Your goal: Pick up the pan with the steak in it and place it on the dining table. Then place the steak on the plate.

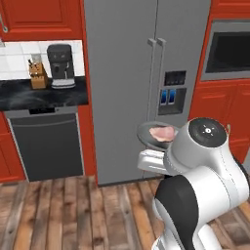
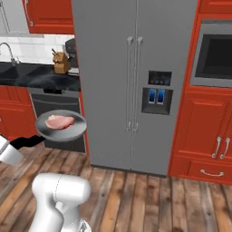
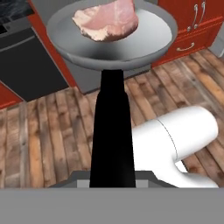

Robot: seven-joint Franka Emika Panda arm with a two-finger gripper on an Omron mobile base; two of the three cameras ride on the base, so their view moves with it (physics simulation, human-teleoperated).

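The grey pan [image 3: 109, 50] hangs in the air in front of the fridge, roughly level, and the pink steak [image 3: 107, 19] lies in its bowl. My gripper [image 3: 112, 177] is shut on the near end of its straight black handle [image 3: 111, 127]. From the right base view the pan [image 2: 61, 126] with the steak [image 2: 60, 121] floats at the left, and its handle [image 2: 27, 142] runs back to my white hand. In the left base view the pan [image 1: 152, 133] and steak [image 1: 162, 132] peek out just behind my arm. The dining table and the plate are out of view.
A tall grey fridge [image 2: 136, 68] stands straight ahead. To its left are a dishwasher [image 1: 46, 146] and a black counter [image 1: 29, 95] with a coffee machine [image 1: 61, 66] and knife block [image 1: 38, 74]. Red cabinets and a wall oven [image 2: 217, 56] are at the right. The floor is wooden.
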